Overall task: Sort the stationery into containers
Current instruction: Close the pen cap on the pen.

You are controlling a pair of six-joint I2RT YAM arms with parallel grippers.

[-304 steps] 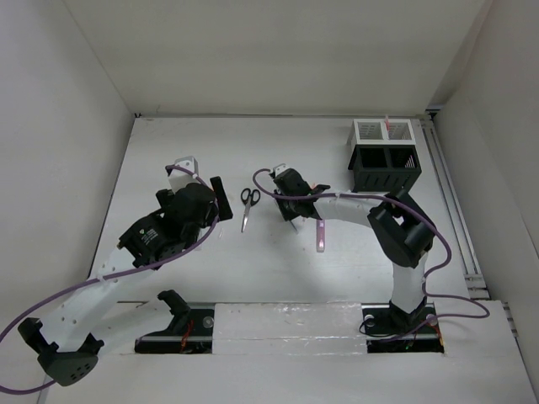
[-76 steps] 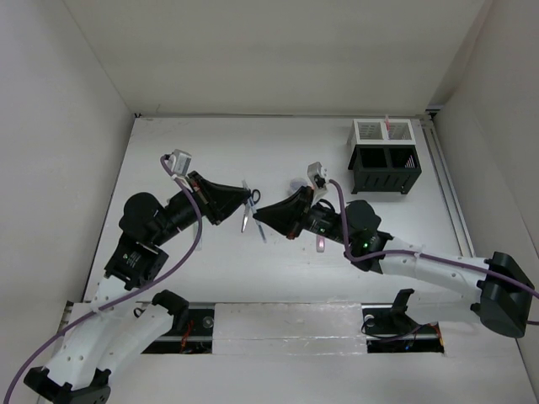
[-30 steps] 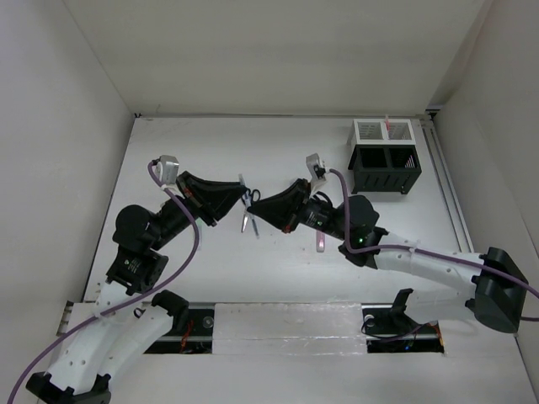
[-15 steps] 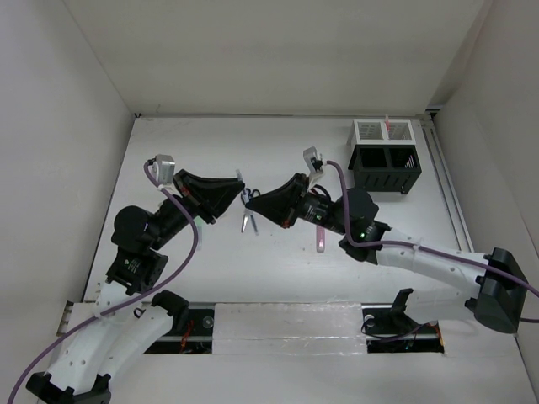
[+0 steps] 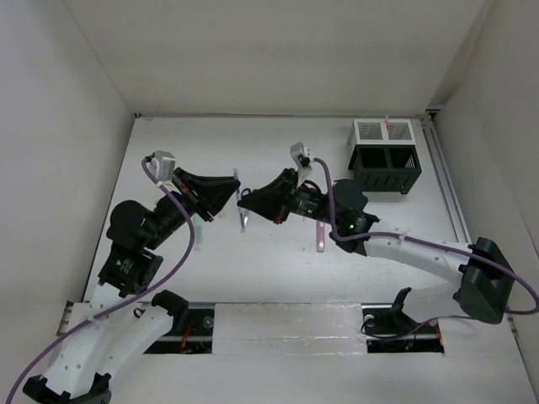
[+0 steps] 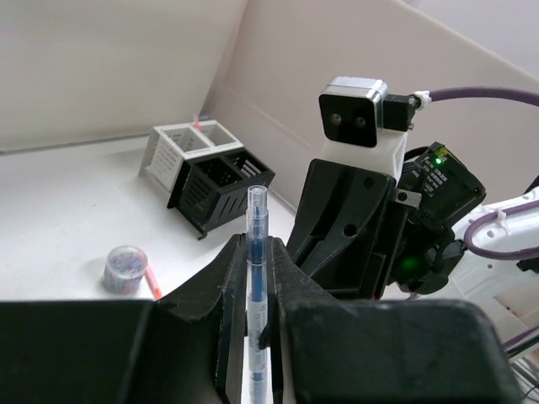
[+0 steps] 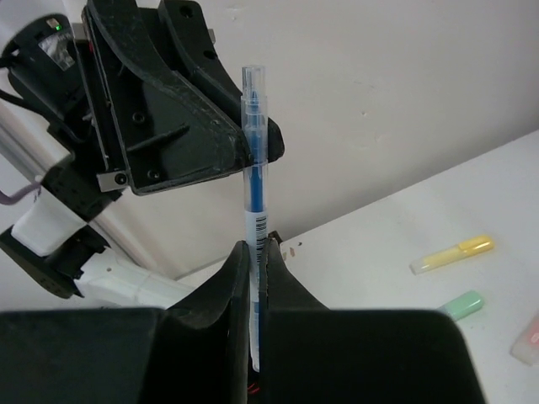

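The left gripper [image 6: 256, 246] is clenched on a thin pen of clear plastic with a blue ink core [image 6: 255, 282]. The pen stands upright between the matte black fingers, and its round transparent end rises above them. The right gripper [image 7: 256, 246] is clenched on the lower part of the same pen, just under a small barcode label. The two grippers meet above the smooth white surface [image 5: 168, 143].

The black mesh organiser with square compartments [image 5: 384, 181] stands well apart at the far right, touching the smaller white mesh box [image 5: 368, 132] behind it.

On the surface lie a yellow highlighter [image 7: 453, 252], a pale green highlighter [image 7: 461, 304] near it, a pink highlighter [image 5: 321, 238], and a small round clear pot of coloured bits [image 6: 125, 268] beside a thin orange-red pen [image 6: 153, 284].
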